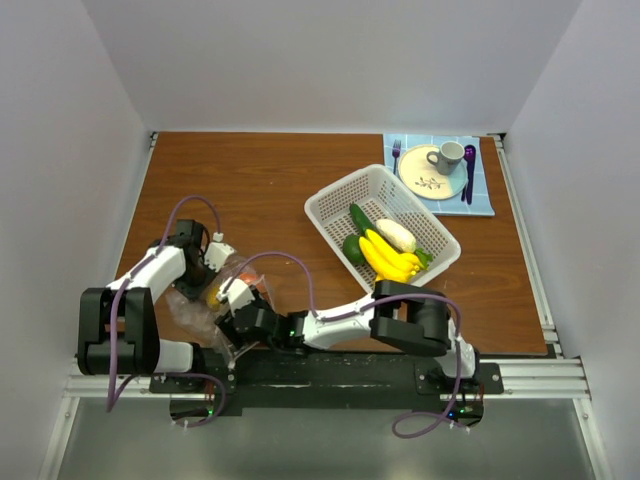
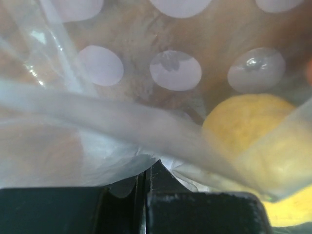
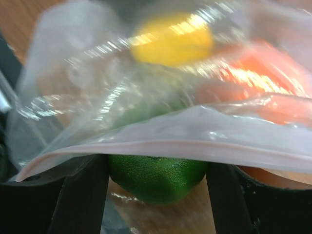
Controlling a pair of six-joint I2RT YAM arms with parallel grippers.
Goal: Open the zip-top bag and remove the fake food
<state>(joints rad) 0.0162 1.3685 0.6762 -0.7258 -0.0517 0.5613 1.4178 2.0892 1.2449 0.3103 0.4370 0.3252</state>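
Observation:
The clear zip-top bag lies crumpled at the near left of the table between my two grippers. My left gripper is shut on a fold of its plastic; its jaws are closed on the film, with a yellow fruit just behind. My right gripper reaches into the bag mouth under the pinkish zip strip. Its fingers sit against both sides of a green lime. A yellow piece and an orange-red piece lie deeper in the bag.
A white perforated basket at centre right holds yellow bananas, a dark green cucumber and a white piece. A cream plate with a grey mug, fork and purple spoon sits on a blue mat at the far right.

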